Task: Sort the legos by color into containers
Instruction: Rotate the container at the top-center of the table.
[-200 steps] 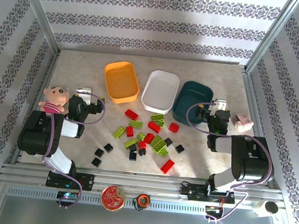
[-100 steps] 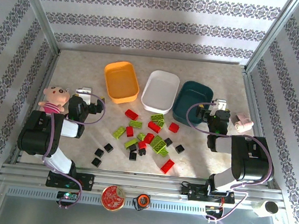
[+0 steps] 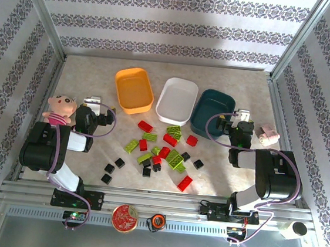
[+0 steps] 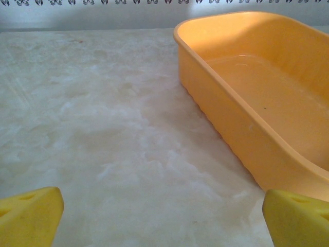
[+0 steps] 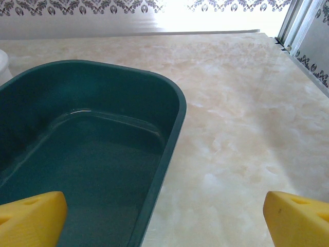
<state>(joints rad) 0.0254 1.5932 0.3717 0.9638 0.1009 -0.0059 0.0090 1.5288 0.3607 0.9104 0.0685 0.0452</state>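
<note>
Left gripper (image 4: 163, 218) spread wide and empty, right gripper (image 5: 164, 218) likewise, both held low

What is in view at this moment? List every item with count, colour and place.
orange-yellow container: 1, orange-yellow, far left of the bin row, empty
white container: 1, white, middle of the row, empty
dark teal container: 1, dark teal, right of the row, empty
red legos: about 7, red, loose on the table before the bins
green legos: about 7, lime green, mixed in that cluster
black legos: about 8, black, nearer side of the cluster
plush doll: 1, pink, left edge
roll: 1, pink-white, right edge
round tin: 1, red, near rail
left end effector: 1, yellow fingertips, open, beside the orange-yellow container
right end effector: 1, yellow fingertips, open, at the dark teal container
</note>
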